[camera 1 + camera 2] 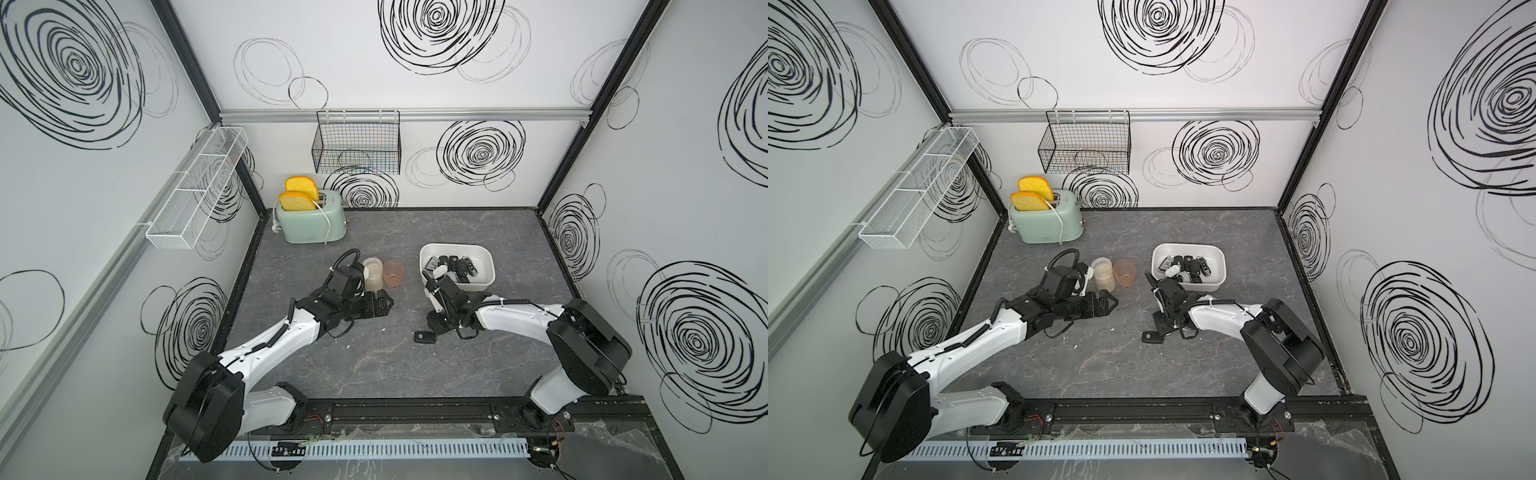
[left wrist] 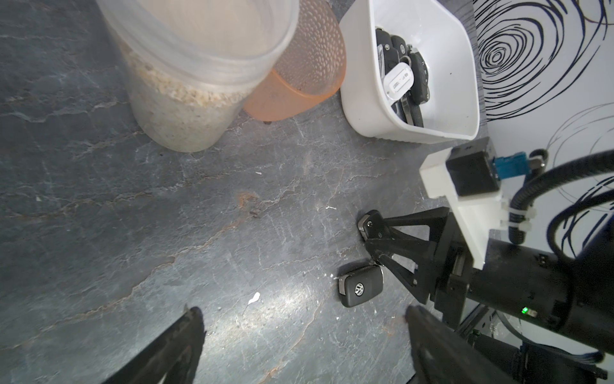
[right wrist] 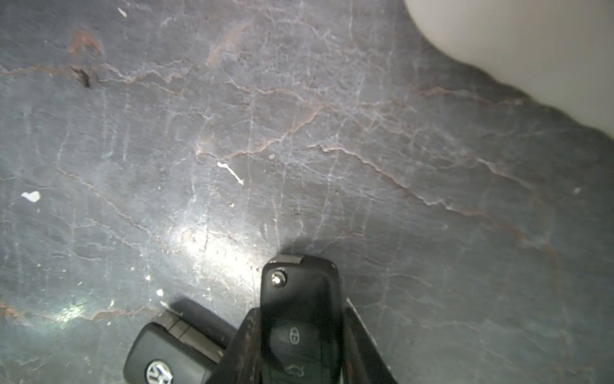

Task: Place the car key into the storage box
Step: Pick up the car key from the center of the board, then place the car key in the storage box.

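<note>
Grey marbled counter (image 1: 374, 374) with scribbled white walls fills both top views. White box (image 1: 487, 254) sits right of centre, black keys (image 1: 455, 266) piled inside. Right claw (image 1: 434, 323) points down at the counter at 7 o'clock from the box, near it but apart; what it grips is hidden beneath it. VW key (image 1: 424, 337) lies flat just beside that claw, at its 7 o'clock. Left claw (image 1: 385, 305) is spread wide at 9 o'clock from the right one, with a jar (image 1: 372, 274) and cup (image 1: 394, 272) at its 12 o'clock.

Left wrist view: the right claw (image 2: 374, 236) pinches a black key (image 2: 365, 222) low at the counter, the VW key (image 2: 360, 289) just beside it and the box (image 2: 372, 109) further off. Whether the key is off the counter I cannot tell.

Right wrist view: fingers (image 3: 242, 345) press both sides of the key (image 3: 300, 299), buttons up, its head past the tips. The VW key (image 3: 166, 359) lies alongside, and a blurred box corner (image 3: 531, 50) shows across bare counter.
</note>
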`<state>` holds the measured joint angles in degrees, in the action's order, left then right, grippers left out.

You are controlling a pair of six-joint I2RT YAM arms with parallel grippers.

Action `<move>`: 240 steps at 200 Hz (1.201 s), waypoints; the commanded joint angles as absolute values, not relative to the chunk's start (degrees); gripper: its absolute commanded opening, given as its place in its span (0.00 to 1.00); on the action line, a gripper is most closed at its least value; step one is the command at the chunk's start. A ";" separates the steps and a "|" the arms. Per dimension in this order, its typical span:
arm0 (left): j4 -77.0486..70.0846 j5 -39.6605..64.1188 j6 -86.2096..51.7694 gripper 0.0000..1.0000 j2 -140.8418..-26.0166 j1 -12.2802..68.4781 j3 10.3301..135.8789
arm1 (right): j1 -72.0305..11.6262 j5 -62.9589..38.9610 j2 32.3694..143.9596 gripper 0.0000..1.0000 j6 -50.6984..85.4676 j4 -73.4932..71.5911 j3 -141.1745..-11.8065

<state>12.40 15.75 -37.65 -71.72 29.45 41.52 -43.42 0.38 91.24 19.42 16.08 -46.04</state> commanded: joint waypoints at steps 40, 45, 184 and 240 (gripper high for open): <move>7.58 18.68 -40.11 0.98 -74.62 29.09 43.36 | -41.31 -0.17 84.81 0.33 20.39 17.96 -48.77; 7.40 18.79 -40.29 0.98 -74.83 29.09 43.61 | -40.67 -0.58 83.99 0.33 20.61 17.88 -48.71; 8.14 20.61 -36.93 0.98 -82.18 29.02 53.07 | -19.63 -3.11 83.36 0.33 22.76 12.56 -56.33; 10.31 19.21 -34.50 0.98 -80.92 28.31 53.06 | -15.53 -6.05 94.76 0.33 22.85 11.31 -62.51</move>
